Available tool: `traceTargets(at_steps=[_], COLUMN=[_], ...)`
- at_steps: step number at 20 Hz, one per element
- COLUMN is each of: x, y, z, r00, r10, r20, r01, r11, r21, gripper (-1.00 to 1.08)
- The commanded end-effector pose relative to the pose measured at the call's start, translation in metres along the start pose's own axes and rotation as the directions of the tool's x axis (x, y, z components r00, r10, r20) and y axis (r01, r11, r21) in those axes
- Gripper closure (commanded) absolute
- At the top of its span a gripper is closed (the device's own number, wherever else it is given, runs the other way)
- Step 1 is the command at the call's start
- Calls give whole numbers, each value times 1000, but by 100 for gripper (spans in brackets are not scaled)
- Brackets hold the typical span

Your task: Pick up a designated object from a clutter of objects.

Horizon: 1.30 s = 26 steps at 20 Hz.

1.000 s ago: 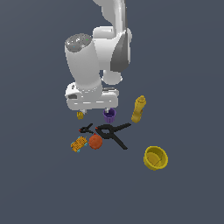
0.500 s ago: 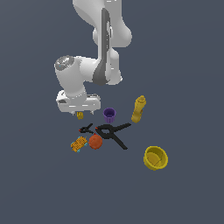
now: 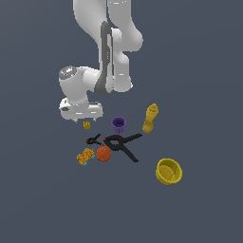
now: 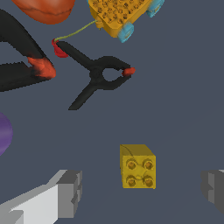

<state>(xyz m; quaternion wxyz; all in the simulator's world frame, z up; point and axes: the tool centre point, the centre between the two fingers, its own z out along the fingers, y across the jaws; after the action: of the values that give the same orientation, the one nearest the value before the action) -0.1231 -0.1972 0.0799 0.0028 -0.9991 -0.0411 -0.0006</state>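
Observation:
The designated object, a tiny yellow brick [image 3: 87, 125] [image 4: 138, 166] with round studs, lies on the dark floor at the far-left edge of the clutter of objects. My gripper [image 3: 87, 119] [image 4: 142, 190] hangs just above it, open, with one grey finger [image 4: 68, 193] on each side and the brick between them, untouched. The purple cup [image 3: 118, 125] stands to the brick's right in the exterior view.
A small black clamp [image 3: 94, 140] [image 4: 98, 78] and a large black clamp [image 3: 124, 144] lie in front of the brick, with an orange ball [image 3: 103, 154] and a patterned toy [image 3: 85, 156] [image 4: 121, 15]. A yellow bottle [image 3: 150, 118] and yellow bowl [image 3: 169, 171] sit toward the exterior view's right.
The arm has swung toward the exterior view's left and lowered, bringing the gripper from above the purple cup to directly over the yellow brick.

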Motion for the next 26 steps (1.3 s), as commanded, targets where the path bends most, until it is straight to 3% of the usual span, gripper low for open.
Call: traceTargets(at_steps=[1, 10, 26], x=[-7, -11, -12], y=[4, 6, 6], z=[5, 11, 59], r00=[1000, 1000, 1000], r10=[-3, -3, -4], r20=[1, 2, 1], r01=[3, 3, 4], r11=[1000, 1000, 1000], r21=[-4, -5, -5], gripper=[-92, -92, -92])
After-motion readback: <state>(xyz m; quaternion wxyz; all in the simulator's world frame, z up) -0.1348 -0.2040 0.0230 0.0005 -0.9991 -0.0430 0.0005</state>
